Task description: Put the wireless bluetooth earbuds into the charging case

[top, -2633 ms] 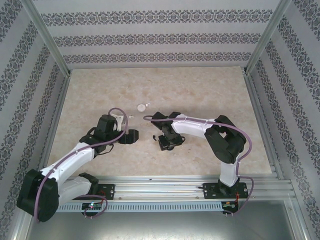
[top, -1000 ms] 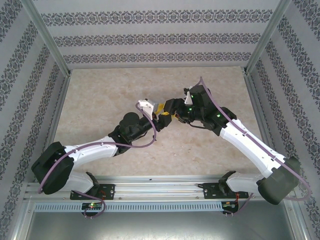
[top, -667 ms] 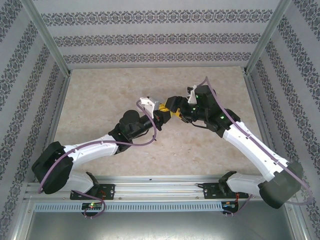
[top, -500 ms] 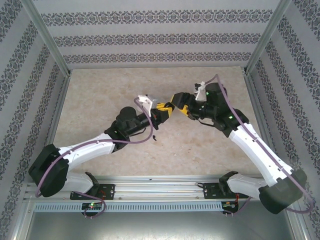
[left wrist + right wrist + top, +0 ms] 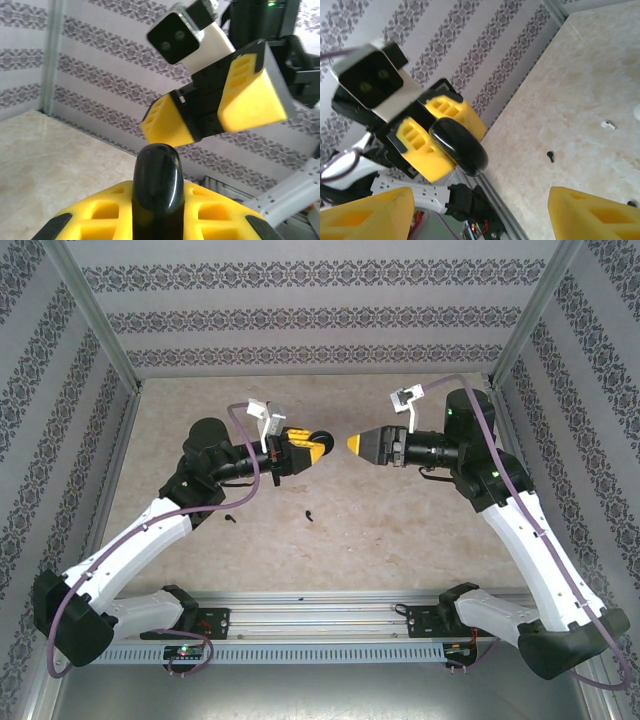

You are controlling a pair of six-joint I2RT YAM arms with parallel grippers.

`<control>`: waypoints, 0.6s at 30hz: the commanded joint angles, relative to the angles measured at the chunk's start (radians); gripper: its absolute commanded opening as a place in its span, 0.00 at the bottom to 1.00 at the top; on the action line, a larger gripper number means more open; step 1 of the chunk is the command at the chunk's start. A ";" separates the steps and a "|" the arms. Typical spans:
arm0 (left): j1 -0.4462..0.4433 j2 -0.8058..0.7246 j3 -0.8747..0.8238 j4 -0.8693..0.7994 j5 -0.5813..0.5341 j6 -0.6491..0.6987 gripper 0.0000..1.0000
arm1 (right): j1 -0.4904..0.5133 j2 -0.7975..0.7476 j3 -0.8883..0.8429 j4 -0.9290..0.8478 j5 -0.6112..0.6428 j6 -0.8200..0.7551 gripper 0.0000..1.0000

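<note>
Desk: my two arms work over a pale beige desk (image 5: 400, 410) with a faint marbled pattern.
Room: white walls (image 5: 320, 320) crossed by grey bands of floral ornament close the far side and both flanks. Slanted metal posts (image 5: 100, 325) meet the desk's far corners. A metal rail (image 5: 330, 605) runs along the near edge, where my bases are bolted.
Left claw: my left claw (image 5: 308, 447) hangs above the middle of the desk, pointing right, its yellow fingers clamped on the case.
Case: a glossy black, rounded case (image 5: 157, 185), gripped edge-on and sticking out past the fingertips.
Right claw: my right claw (image 5: 356, 445) faces the left one at about the same height, near it but not touching. Its yellow fingers (image 5: 365, 215) stand wide apart.
Earbuds: one black earbud (image 5: 308, 513) lies on the desk, nearer my bases than the gap between the claws. A second black earbud (image 5: 229, 519) lies to its left, beside my left forearm. A white earbud (image 5: 606, 124) lies elsewhere on the desk. All three are loose and well apart from the case.
</note>
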 commanded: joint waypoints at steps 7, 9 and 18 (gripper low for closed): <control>0.031 0.059 0.112 -0.093 0.279 -0.093 0.00 | 0.101 0.027 0.094 -0.048 -0.005 -0.168 0.64; 0.031 0.067 0.118 -0.091 0.290 -0.106 0.00 | 0.105 0.035 0.098 -0.044 -0.005 -0.171 0.60; 0.030 0.090 0.129 -0.056 0.334 -0.158 0.00 | 0.129 0.076 0.104 -0.028 -0.017 -0.185 0.48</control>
